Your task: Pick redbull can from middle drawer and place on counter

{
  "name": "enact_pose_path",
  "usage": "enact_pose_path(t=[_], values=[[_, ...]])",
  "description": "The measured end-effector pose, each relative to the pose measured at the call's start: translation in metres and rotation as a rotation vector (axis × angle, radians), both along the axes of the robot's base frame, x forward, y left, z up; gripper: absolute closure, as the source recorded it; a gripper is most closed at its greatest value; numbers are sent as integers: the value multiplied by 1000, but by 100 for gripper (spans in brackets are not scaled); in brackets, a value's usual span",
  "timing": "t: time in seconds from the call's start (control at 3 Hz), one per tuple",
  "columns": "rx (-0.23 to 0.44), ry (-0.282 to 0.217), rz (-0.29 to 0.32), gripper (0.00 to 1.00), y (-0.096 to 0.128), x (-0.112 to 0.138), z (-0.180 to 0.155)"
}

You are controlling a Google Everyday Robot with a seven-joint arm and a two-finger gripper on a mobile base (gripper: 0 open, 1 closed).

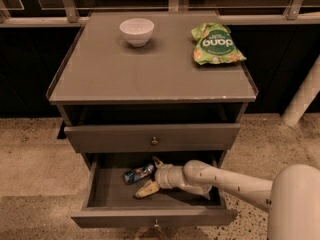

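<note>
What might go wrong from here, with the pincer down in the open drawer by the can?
The redbull can lies on its side at the tips of the open pincer in the middle drawer, so closing could push it rolling away. Lifting out, the arm may catch the shut upper drawer just above it.

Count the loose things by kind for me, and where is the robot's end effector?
Bowls: 1, the white bowl on the counter.
Snack bags: 1, the green snack bag, also on the counter.
Cans: 1, the redbull can in the middle drawer.
Total: 3.
The end effector is inside the middle drawer, open, next to the can.
</note>
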State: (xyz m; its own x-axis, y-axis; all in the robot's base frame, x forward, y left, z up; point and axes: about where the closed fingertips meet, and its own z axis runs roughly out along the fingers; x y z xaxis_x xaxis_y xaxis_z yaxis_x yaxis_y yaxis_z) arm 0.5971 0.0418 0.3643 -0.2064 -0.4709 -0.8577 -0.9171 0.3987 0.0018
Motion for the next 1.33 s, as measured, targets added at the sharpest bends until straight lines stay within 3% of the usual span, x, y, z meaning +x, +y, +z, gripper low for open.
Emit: enact_pose_path(t=[0.33,0.67,1.33], values=[[4,-7,11,0,7,4,0],[9,-17,21,19,12,7,0],[9,-17,21,65,12,7,0]])
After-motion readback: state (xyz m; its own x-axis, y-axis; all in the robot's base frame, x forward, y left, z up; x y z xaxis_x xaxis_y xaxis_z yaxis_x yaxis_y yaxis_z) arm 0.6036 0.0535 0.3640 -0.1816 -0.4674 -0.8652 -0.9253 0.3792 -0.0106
